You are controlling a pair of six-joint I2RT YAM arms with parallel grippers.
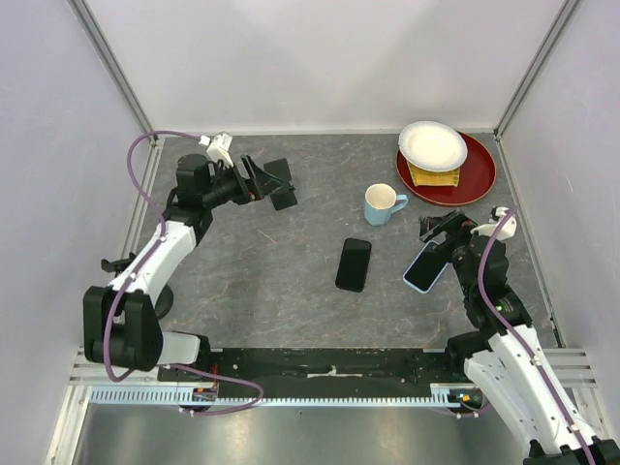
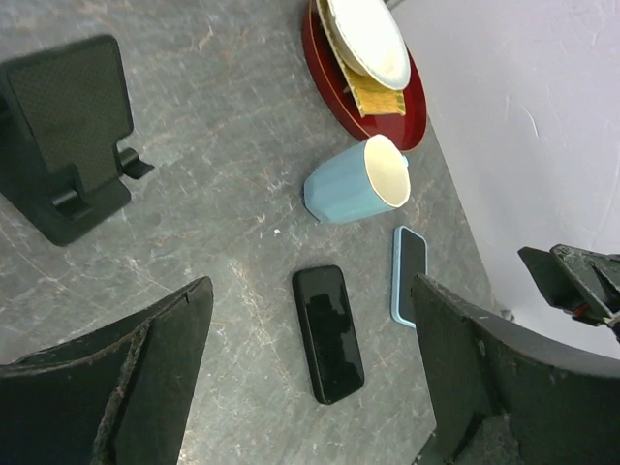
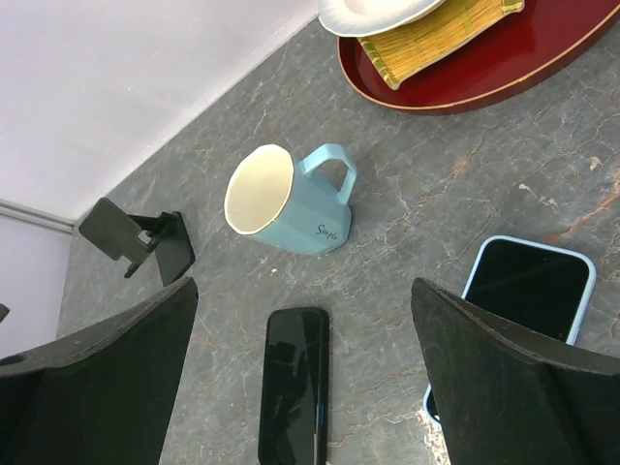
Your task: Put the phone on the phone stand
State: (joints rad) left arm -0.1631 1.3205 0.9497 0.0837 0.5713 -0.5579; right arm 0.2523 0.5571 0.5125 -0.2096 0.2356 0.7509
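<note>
A black phone [image 1: 354, 263] lies flat mid-table; it also shows in the left wrist view [image 2: 328, 333] and the right wrist view [image 3: 294, 386]. A second phone in a light blue case [image 1: 424, 267] lies to its right, under my right gripper. The black phone stand [image 1: 283, 186] stands at the back left, empty, also seen from the left wrist [image 2: 68, 136] and the right wrist [image 3: 140, 242]. My left gripper [image 1: 257, 184] is open and empty right beside the stand. My right gripper [image 1: 441, 232] is open and empty, above the table at the back end of the second phone.
A light blue mug [image 1: 384, 203] stands behind the black phone. A red tray [image 1: 480, 174] with a white plate [image 1: 432, 145] and a yellow mat sits at the back right. White walls enclose the table on three sides.
</note>
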